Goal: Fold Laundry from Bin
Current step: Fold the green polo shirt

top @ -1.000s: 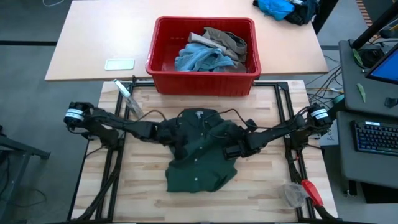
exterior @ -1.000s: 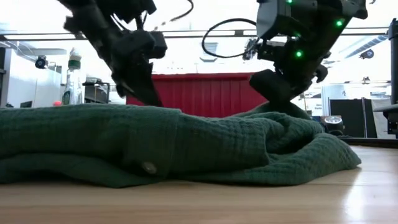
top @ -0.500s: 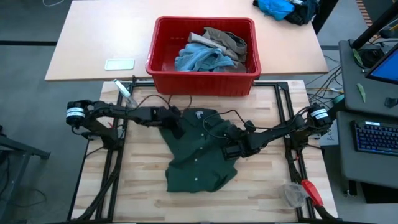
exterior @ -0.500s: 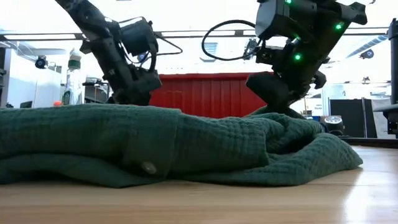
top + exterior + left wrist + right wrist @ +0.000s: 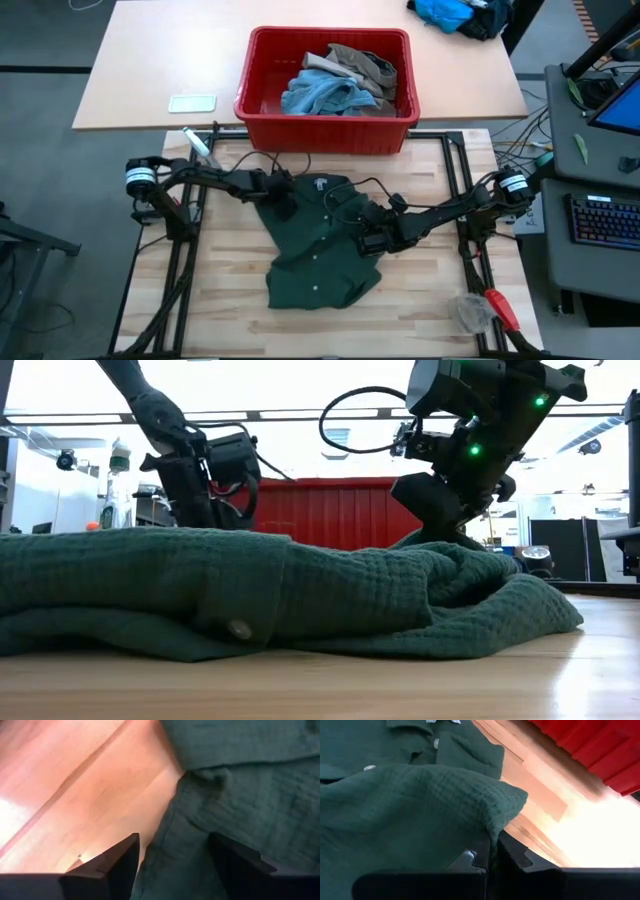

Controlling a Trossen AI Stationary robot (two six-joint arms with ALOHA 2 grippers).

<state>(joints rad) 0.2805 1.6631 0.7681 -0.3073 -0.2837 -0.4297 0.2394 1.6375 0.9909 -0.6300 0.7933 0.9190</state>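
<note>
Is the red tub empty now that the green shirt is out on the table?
No. The red tub still holds a light blue garment and a khaki piece bunched together inside it.

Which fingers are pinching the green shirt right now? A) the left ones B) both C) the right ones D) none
C: the right gripper has its fingers shut on a fold of the green shirt, while the left gripper has its fingers spread open above the cloth.

text: none legible | labels: none (nothing readable in any view)
</note>
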